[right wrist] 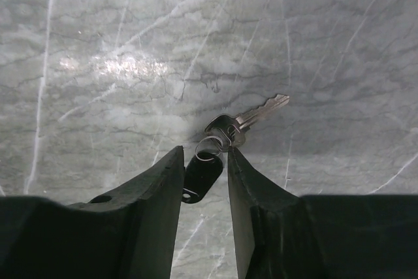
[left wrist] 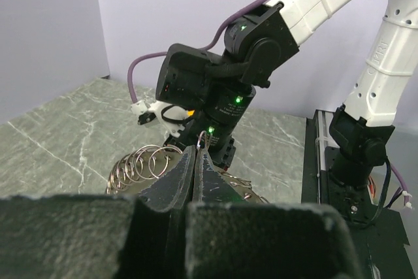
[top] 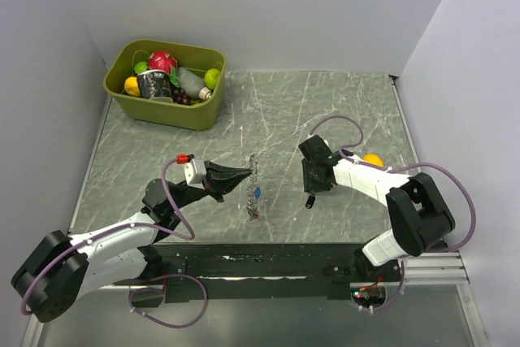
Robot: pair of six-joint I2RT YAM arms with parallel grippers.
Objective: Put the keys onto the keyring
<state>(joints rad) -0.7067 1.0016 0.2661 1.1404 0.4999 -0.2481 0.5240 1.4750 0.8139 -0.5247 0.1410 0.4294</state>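
Now, over the bench (top: 325, 111): keyring (left wrist: 142, 164) held, key (right wrist: 251, 117) nearly taken.
At centre the left hand (left wrist: 198, 153) is clamped shut on the coiled keyring; the right hand (right wrist: 204, 151) has its jaws partly apart, straddling the black tag (right wrist: 201, 178) of the key lying flat. Pinching only the tag could let the key swing, twist or slip free.
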